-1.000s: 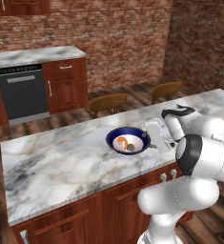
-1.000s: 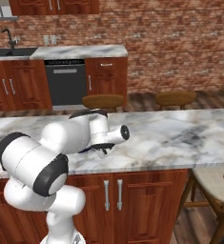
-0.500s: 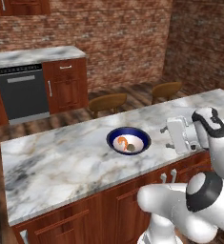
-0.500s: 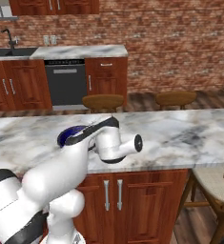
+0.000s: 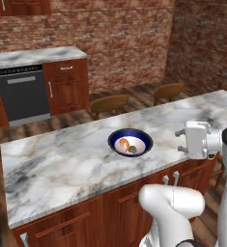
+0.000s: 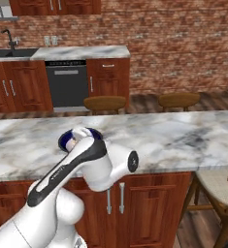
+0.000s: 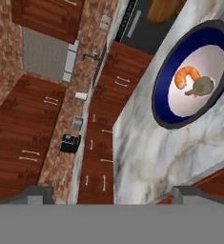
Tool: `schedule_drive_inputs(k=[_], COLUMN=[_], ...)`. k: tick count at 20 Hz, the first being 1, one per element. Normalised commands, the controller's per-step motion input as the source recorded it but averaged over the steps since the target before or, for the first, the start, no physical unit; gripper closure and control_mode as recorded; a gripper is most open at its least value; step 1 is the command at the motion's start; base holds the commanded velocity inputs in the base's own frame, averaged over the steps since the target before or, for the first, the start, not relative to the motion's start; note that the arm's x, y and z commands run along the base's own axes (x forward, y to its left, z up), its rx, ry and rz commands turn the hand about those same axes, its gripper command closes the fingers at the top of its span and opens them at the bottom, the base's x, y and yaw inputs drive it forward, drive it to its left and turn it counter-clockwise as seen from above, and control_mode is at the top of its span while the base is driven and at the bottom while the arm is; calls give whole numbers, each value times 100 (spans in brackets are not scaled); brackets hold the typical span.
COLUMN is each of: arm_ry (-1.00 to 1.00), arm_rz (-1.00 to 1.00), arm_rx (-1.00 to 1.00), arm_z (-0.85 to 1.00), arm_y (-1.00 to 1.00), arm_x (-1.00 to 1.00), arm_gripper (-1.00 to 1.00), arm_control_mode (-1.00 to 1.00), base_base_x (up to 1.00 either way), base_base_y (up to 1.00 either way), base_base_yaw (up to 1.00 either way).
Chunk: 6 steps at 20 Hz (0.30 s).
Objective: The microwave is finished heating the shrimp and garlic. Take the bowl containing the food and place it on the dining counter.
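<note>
One bowl (image 5: 130, 142) sits on the dining counter (image 5: 62, 159).
Gripper (image 7: 111, 193) spread and empty, arm drawn off to the bowl's right; shrimp (image 7: 186, 76) touches garlic (image 7: 201, 86) inside.

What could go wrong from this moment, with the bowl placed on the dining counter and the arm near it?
The bowl sits on the dining counter, so a sweep of the arm might push it off. The shrimp and garlic lie loose inside; a knock could spill them. The gripper is open and holds nothing.
</note>
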Motion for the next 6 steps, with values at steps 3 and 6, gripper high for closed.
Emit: schedule_drive_inputs(k=[3, 6], arm_ry=[-34, -36], arm_rz=[0, 2], arm_rx=[-3, -8], arm_z=[79, 86], arm_y=[76, 82], arm_x=[-100, -100], arm_gripper=[-100, -100], arm_control_mode=[-100, -100], base_base_x=[0, 0], base_base_y=[0, 0], base_base_yaw=[0, 0])
